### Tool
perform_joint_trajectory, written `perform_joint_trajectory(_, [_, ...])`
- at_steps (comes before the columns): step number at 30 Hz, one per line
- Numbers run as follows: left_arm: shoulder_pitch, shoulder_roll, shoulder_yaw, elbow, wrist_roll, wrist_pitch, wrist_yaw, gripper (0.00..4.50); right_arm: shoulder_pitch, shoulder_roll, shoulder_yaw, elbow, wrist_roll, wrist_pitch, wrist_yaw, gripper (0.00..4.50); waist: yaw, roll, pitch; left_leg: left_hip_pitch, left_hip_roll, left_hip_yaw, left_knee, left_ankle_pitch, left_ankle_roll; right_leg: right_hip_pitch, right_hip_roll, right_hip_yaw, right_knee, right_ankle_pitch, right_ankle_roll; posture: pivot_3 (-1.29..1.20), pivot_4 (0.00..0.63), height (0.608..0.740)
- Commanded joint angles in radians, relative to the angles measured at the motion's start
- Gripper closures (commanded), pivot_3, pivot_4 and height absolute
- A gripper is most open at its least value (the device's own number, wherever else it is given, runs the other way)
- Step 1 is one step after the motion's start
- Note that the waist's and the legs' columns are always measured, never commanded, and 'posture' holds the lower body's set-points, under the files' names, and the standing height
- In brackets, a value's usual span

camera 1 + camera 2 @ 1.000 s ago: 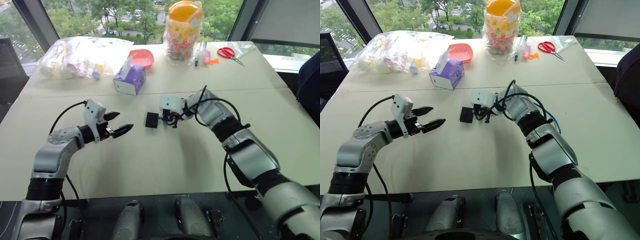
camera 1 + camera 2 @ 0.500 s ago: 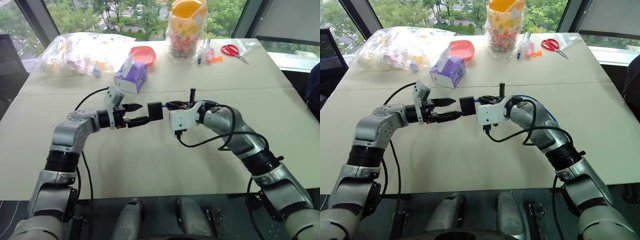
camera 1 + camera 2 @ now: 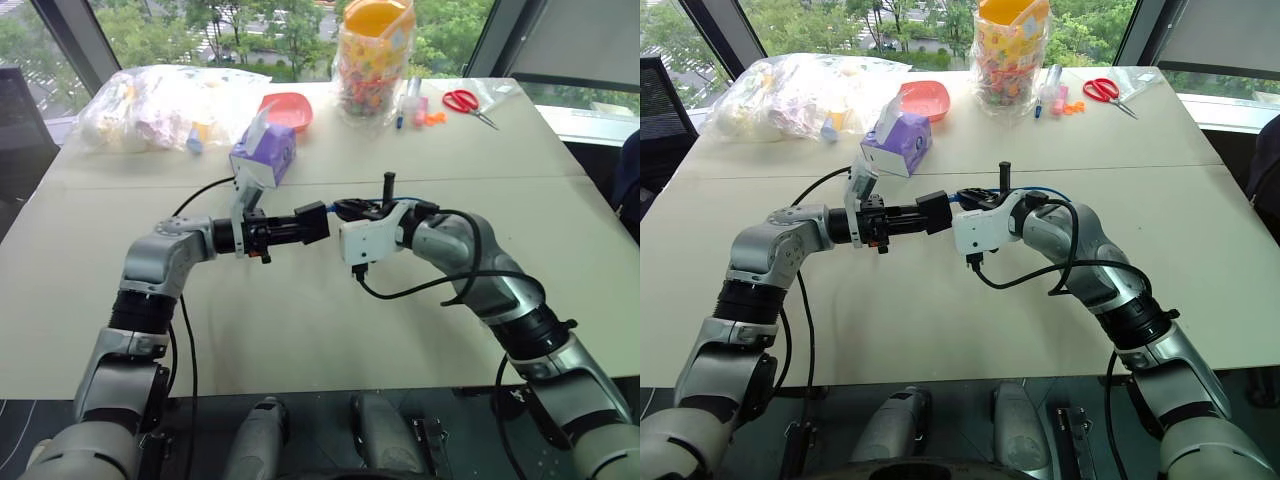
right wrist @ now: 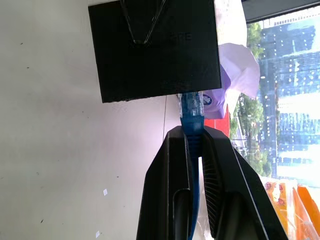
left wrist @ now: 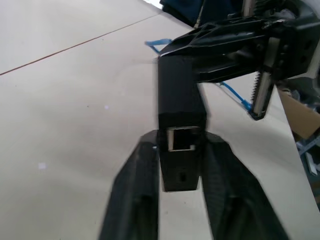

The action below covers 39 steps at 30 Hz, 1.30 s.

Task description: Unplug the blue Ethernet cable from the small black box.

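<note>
Midway over the tabletop (image 3: 300, 340), both arms meet, raised clear of the surface. Left arm bent at the elbow, forearm reaching across toward the robot's right, roughly level. Left tool (image 3: 300, 229) closed on the small black box (image 3: 312, 223); in the left wrist view its two fingers (image 5: 135, 190) press the box's sides, with an open port on the box (image 5: 181, 120) facing the camera. Box held in the air, not resting on anything.

Right arm arcs in from the robot's right, elbow out, wrist turned so its tool (image 3: 335, 210) points toward the left tool. Right tool closed on the blue Ethernet cable (image 4: 192, 125) just behind its clear plug; in the right wrist view the plug sits in the edge of the box (image 4: 155, 47), cable still connected. Rest of the blue cord trails back along the right forearm.

Two tools nearly tip to tip, box between them.

Farther back on the tabletop: purple tissue box (image 3: 262, 158), red bowl (image 3: 285, 112), clear bag of items (image 3: 165, 105), jar with orange lid (image 3: 372, 55), red scissors (image 3: 462, 102).
</note>
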Motion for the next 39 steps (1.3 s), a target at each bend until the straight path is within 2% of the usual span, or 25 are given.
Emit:
perform_joint_trajectory(1, [-0.023, 0.000, 0.011, -0.014, -0.003, -0.019, -0.010, 4.05, -0.007, -0.003, -0.021, -0.058, 0.015, -0.007, 0.021, 4.50, 0.000, 0.000, 0.000, 0.000, 0.000, 0.000, 0.000, 0.000, 0.000, 0.000, 0.000, 0.000, 0.000, 0.000, 0.000, 0.00, 0.150, 0.740])
perform_joint_trajectory(3, [-0.016, 0.012, -0.004, -0.024, 0.006, -0.022, -0.028, 4.05, -0.005, -0.001, -0.032, -0.070, 0.051, 0.008, 0.053, 4.50, 0.000, 0.000, 0.000, 0.000, 0.000, 0.000, 0.000, 0.000, 0.000, 0.000, 0.000, 0.000, 0.000, 0.000, 0.000, 0.00, 0.150, 0.740])
perform_joint_trajectory(6, [-0.008, 0.027, -0.020, -0.036, 0.012, -0.019, -0.057, 4.05, 0.006, 0.023, -0.068, -0.112, 0.189, 0.106, 0.157, 3.29, 0.000, 0.000, 0.000, 0.000, 0.000, 0.000, 0.000, 0.000, 0.000, 0.000, 0.000, 0.000, 0.000, 0.000, 0.000, 0.00, 0.150, 0.740])
perform_joint_trajectory(10, [0.003, 0.079, -0.049, -0.054, 0.037, -0.056, -0.134, 4.05, -0.016, 0.027, -0.120, -0.206, 0.438, 0.499, 0.392, 1.36, 0.000, 0.000, 0.000, 0.000, 0.000, 0.000, 0.000, 0.000, 0.000, 0.001, 0.000, 0.000, 0.000, 0.000, 0.000, 0.00, 0.150, 0.740])
perform_joint_trajectory(12, [-0.002, 0.094, -0.047, -0.047, 0.040, -0.068, -0.150, 4.05, -0.039, 0.011, -0.130, -0.206, 0.522, 0.625, 0.464, 0.34, 0.000, 0.000, 0.000, 0.000, 0.000, -0.001, 0.000, 0.000, 0.000, 0.001, 0.000, 0.000, 0.000, 0.000, 0.000, 0.00, 0.150, 0.740])
perform_joint_trajectory(16, [-0.006, 0.131, -0.045, -0.064, 0.021, -0.063, -0.214, 4.05, -0.120, 0.057, -0.175, -0.102, 0.676, 0.895, 0.483, 0.34, -0.002, 0.000, 0.000, 0.001, 0.000, -0.001, 0.000, 0.000, 0.000, 0.002, 0.000, 0.000, 0.000, 0.000, 0.000, 0.00, 0.150, 0.740])
perform_joint_trajectory(20, [0.004, 0.189, -0.038, -0.122, -0.018, -0.033, -0.308, 4.05, -0.224, 0.094, -0.222, 0.086, 0.863, 1.193, 0.543, 0.34, -0.001, 0.000, 0.000, 0.002, 0.001, -0.001, 0.000, 0.000, 0.000, 0.002, 0.000, 0.000, 0.000, 0.000, -0.001, 0.00, 0.150, 0.740])
perform_joint_trajectory(27, [0.026, 0.215, -0.030, -0.163, -0.039, -0.008, -0.317, 4.05, -0.298, 0.122, -0.236, 0.216, 0.950, 1.243, 0.493, 0.34, 0.000, 0.000, 0.000, 0.001, 0.000, -0.001, -0.001, 0.000, 0.001, 0.001, 0.000, 0.000, 0.000, 0.000, 0.000, 0.00, 0.150, 0.740])
perform_joint_trajectory(39, [0.050, 0.215, -0.042, -0.143, -0.005, -0.052, -0.305, 4.05, -0.302, 0.078, -0.213, 0.175, 1.054, 1.276, 0.481, 0.34, -0.002, 0.000, 0.000, 0.001, 0.000, 0.000, 0.000, 0.000, 0.001, 0.001, 0.000, 0.000, 0.001, 0.000, 0.000, 0.00, 0.150, 0.740])
